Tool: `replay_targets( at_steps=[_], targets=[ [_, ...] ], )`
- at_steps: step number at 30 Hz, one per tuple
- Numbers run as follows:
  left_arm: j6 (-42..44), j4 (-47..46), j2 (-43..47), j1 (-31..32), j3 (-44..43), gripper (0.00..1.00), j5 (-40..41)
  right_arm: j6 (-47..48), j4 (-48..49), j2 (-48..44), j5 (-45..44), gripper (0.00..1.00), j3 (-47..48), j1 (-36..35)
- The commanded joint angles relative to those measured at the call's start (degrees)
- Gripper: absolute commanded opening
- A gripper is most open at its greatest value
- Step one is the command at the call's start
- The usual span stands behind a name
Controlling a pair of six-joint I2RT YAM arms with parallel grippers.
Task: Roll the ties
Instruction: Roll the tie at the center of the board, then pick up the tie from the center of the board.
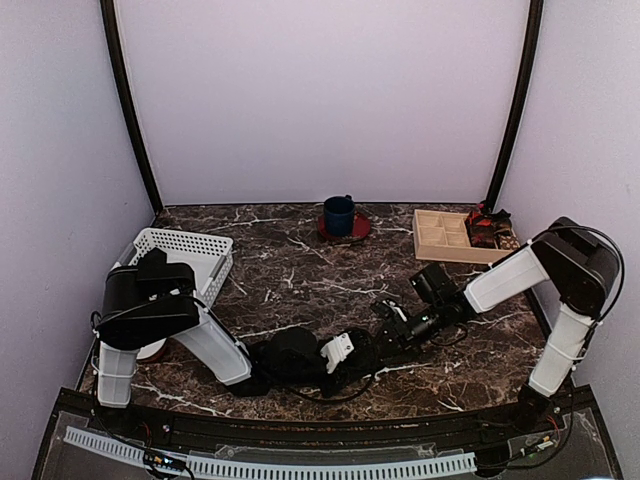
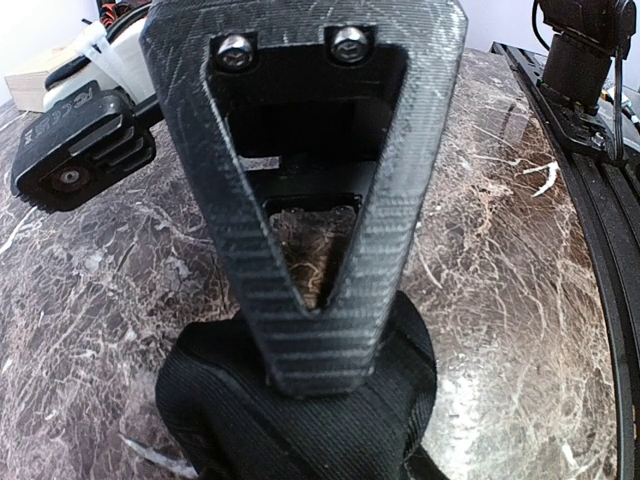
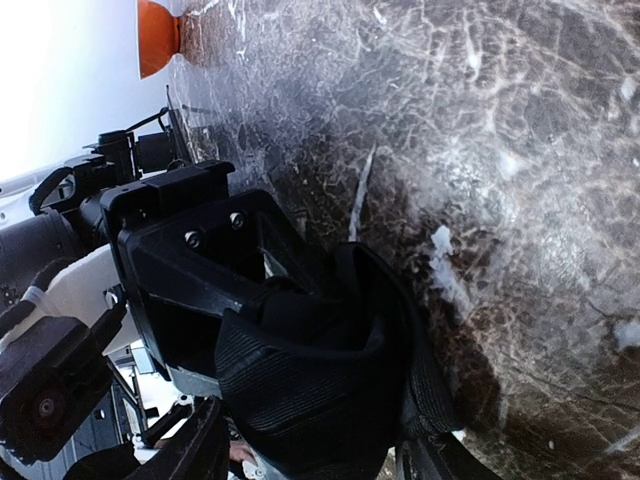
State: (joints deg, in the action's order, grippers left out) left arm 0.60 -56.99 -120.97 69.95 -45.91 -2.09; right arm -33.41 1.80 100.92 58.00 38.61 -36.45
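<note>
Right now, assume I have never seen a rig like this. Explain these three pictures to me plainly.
The machine is a left arm and a right arm, bolted at the near edge of a marble table. Each arm ends in a two-finger gripper. The wide picture comes from a fixed camera above and behind the arms. The two close-ups come from cameras on the left and right wrists. On the table stand a white basket, a blue mug on a red saucer, and a wooden compartment tray. In the middle, both grippers meet at a bunched black necktie. The left gripper is clamped on it. The right gripper has its fingertips apart on either side of the fabric; whether they press it, I cannot tell.
</note>
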Motion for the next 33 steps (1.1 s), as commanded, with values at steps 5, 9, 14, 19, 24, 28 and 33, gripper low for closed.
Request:
replay_targets(
  at_steps=[5, 9, 14, 19, 24, 28, 33],
  targets=[
    [-1.0, 6.8, -2.3, 0.1, 2.8, 0.29, -2.3, -1.3, 5.2, 2.0, -3.3, 0.56, 1.4, -1.4],
    [-1.0, 6.8, -2.3, 0.1, 3.1, 0.29, -2.4, -1.6, 6.5, 1.6, -3.0, 0.48, 0.7, -1.8],
    [-1.5, 6.5, -2.3, 0.1, 3.3, 0.32, -2.1, -2.0, 7.1, 0.5, -3.1, 0.12, 0.0, -2.3],
    [-2.2, 6.9, -0.3, 0.1, 3.4, 0.56, 0.0, -3.0, 7.0, -0.6, -4.1, 0.00, -0.5, -2.8],
    [-1.8, 5.9, 3.6, 0.1, 4.9, 0.83, 3.5, -3.6, 5.1, -2.7, -6.1, 0.00, -0.2, -3.1],
    [-0.5, 8.5, 4.5, 0.1, 4.1, 0.73, 3.9, -2.9, 1.3, -4.7, -7.4, 0.00, 1.9, -3.1],
    [-0.9, 7.7, 10.3, 0.1, 7.0, 0.87, 10.0, -0.7, -8.8, -8.9, -11.1, 0.00, 5.6, -1.9]
  ],
)
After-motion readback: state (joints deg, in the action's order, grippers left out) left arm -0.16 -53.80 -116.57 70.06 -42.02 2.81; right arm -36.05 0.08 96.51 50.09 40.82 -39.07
